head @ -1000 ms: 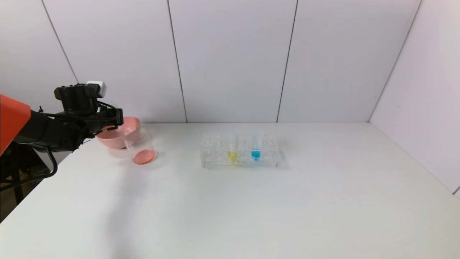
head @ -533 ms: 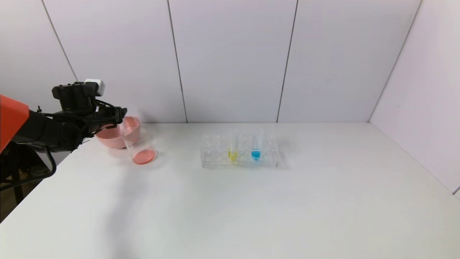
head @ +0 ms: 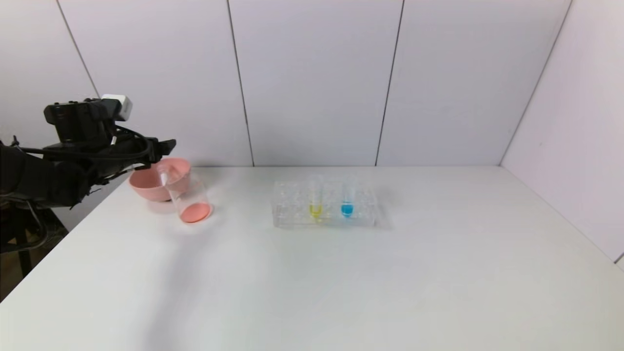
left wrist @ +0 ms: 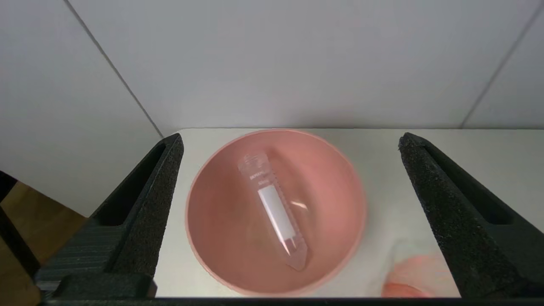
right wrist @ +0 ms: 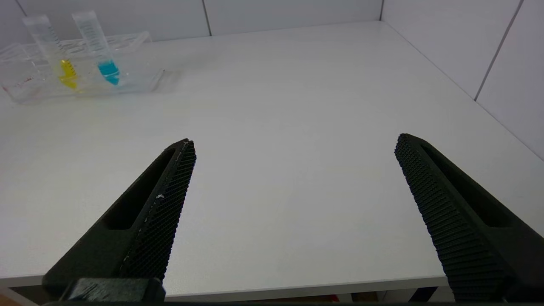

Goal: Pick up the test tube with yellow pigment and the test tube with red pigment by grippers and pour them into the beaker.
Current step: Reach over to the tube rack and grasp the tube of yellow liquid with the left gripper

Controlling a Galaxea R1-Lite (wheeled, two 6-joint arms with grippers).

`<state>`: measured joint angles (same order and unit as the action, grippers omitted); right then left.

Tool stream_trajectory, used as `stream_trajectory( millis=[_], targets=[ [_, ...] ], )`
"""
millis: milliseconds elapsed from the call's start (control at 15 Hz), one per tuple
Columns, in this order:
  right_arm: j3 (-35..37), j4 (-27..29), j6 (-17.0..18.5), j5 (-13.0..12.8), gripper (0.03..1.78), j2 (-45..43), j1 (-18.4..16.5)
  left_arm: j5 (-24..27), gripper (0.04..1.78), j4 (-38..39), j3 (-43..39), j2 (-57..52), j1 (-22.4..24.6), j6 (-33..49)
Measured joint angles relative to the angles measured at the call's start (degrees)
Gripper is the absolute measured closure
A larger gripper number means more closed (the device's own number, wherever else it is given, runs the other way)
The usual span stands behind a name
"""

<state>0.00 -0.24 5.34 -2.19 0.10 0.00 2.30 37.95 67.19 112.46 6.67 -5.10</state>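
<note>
The test tube with yellow pigment [head: 316, 201] stands in the clear rack [head: 292, 207]; it also shows in the right wrist view [right wrist: 63, 63]. The beaker [head: 191, 197] holds red-pink liquid at its bottom and stands in front of the pink bowl [head: 146, 187]. A clear tube with a white label and a faintly pink tip, seemingly the emptied red one [left wrist: 276, 212], lies inside the bowl [left wrist: 212, 221]. My left gripper [head: 163, 146] hovers open and empty above the bowl [left wrist: 291, 140]. My right gripper [right wrist: 293, 142] is open and empty over the table's front edge, outside the head view.
A blue-tipped tube [head: 347, 202] stands in the rack next to the yellow one. The white table [head: 341, 282] ends at a wall behind and on the right. The beaker's edge shows in the left wrist view [left wrist: 414, 276].
My left gripper has risen and is still above the pink bowl. The clear tube now shows lying in the bowl. Beaker and rack have not moved.
</note>
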Motion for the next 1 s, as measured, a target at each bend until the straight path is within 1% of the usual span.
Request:
stream_trajectory(
  millis=[200,267,333,467,667,800,1000],
  targets=[
    [0.0,0.0,0.0,0.0,0.1,0.0,0.0,5.3,0.06,-0.1,-9.0,-7.8,-2.0,-0.9],
    [0.0,0.0,0.0,0.0,0.1,0.0,0.0,6.7,0.06,-0.1,-12.4,-10.3,-2.5,-2.7],
    [0.0,0.0,0.0,0.0,0.1,0.0,0.0,7.6,0.06,0.1,-15.8,-12.7,-2.6,-6.3],
    [0.0,0.0,0.0,0.0,0.1,0.0,0.0,8.2,0.06,0.1,-22.1,-17.6,-2.6,-15.9],
    [0.0,0.0,0.0,0.0,0.1,0.0,0.0,8.2,0.06,0.0,-28.7,-22.0,-1.6,-30.8],
    [0.0,0.0,0.0,0.0,0.1,0.0,0.0,6.9,0.06,0.0,-32.4,-23.5,0.1,-41.8],
    [0.0,0.0,0.0,0.0,0.1,0.0,0.0,2.4,0.06,0.0,-35.7,-24.3,1.4,-56.4]
  ],
)
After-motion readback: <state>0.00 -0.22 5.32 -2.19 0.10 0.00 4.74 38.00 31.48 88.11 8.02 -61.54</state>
